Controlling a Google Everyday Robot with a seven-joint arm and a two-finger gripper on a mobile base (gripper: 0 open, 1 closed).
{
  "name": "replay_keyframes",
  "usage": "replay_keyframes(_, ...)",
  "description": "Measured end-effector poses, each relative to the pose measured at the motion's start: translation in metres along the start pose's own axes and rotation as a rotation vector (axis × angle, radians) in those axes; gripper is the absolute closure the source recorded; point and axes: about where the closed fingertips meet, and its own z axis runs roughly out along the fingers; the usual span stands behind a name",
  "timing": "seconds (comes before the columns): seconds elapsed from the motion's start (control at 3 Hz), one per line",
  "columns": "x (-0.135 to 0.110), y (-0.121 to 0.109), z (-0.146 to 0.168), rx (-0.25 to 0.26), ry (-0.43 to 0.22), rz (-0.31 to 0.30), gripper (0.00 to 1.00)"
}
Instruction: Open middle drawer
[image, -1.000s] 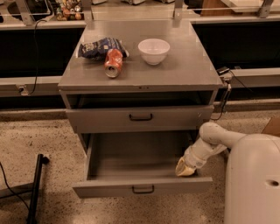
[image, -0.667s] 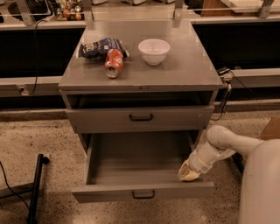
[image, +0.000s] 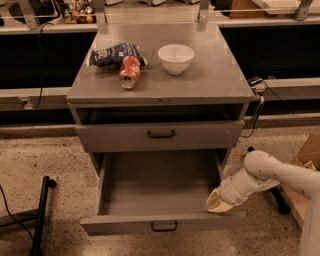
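Note:
The middle drawer stands pulled far out of the grey cabinet, its inside bare. Its flat front with the small black bar handle faces me at the bottom of the view. My gripper sits at the drawer's right wall, close to the front right corner, on the end of the white arm reaching in from the right. The gripper's tip is partly hidden against the drawer wall.
Above is another grey drawer with a black handle and a dark gap over it. On the cabinet top lie a blue chip bag, a red can and a white bowl. A black stand is at left, a cardboard box at right.
The middle drawer has slid further out toward me. The arm and gripper have moved with it, toward the right front corner.

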Motion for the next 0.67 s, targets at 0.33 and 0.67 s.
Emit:
replay_keyframes(0.33, -0.014, 0.011, -0.019, 0.042, -0.031, -0.008, 1.00)
replay_keyframes(0.67, -0.036, 0.020, -0.047, 0.104, -0.067, -0.040, 1.00)
